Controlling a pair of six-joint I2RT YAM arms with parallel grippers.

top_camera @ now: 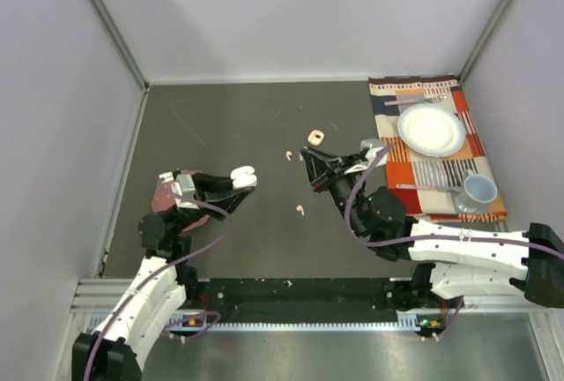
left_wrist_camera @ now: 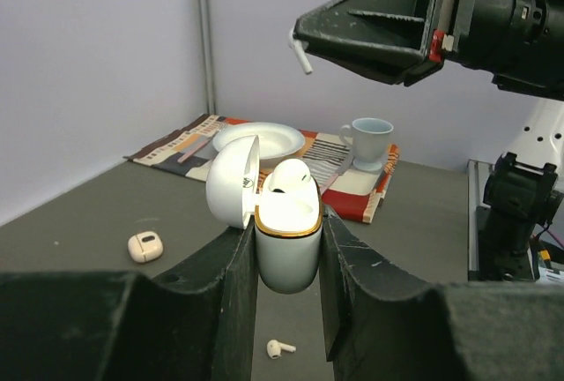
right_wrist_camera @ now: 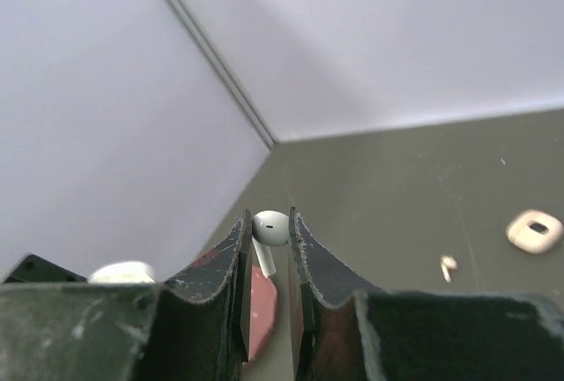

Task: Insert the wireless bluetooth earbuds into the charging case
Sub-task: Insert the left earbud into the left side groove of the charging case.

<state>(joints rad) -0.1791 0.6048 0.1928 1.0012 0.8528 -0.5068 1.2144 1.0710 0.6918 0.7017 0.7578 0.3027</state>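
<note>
- My left claw (top_camera: 236,183) is clamped on the open charging case (left_wrist_camera: 287,257), holding it upright above the bench (top_camera: 247,116), with a seated earbud (left_wrist_camera: 286,178) inside.
- My right arm stretches left. My right claw (top_camera: 310,172) pinches a white earbud (right_wrist_camera: 270,227), stem down, right of the case.

A patterned cloth (top_camera: 421,169) lies on the table (top_camera: 238,134). On the cloth sit a white plate (top_camera: 431,129), a fork (top_camera: 414,99) at the far edge, and a mug (top_camera: 478,190) and utensil (top_camera: 427,188) at the near edge. A red disc (top_camera: 165,195) lies well left of the cloth.
</note>
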